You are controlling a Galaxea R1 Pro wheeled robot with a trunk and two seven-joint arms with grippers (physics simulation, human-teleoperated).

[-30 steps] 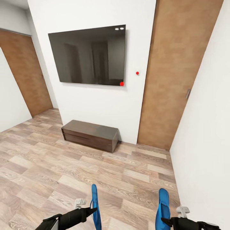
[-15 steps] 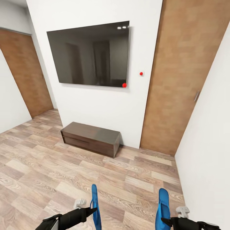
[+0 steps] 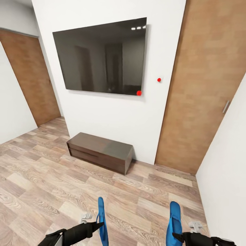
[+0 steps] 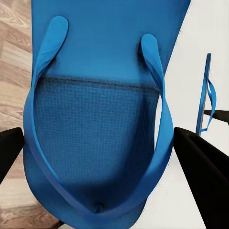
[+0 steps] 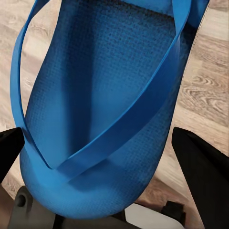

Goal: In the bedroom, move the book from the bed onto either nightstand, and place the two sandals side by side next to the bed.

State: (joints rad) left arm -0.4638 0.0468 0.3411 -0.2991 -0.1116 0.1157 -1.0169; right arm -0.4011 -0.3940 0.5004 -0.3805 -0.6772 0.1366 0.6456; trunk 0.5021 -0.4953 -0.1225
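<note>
Left tool (image 3: 97,225) clamps one blue sandal (image 3: 101,222) on edge; right tool (image 3: 176,235) clamps the other sandal (image 3: 175,220) | wall with dark screen (image 3: 102,56) ahead, wooden doors (image 3: 208,85) either side | low dark cabinet (image 3: 100,152) against wall | open plank floor (image 3: 44,184) between, white wall close at right

Two matte black arms end in tapered, pointed black fingers (image 3: 97,224), the left gripper (image 3: 99,225) at 7 o'clock, the right gripper (image 3: 175,235) at 5; pale grey fittings sit alongside.
</note>
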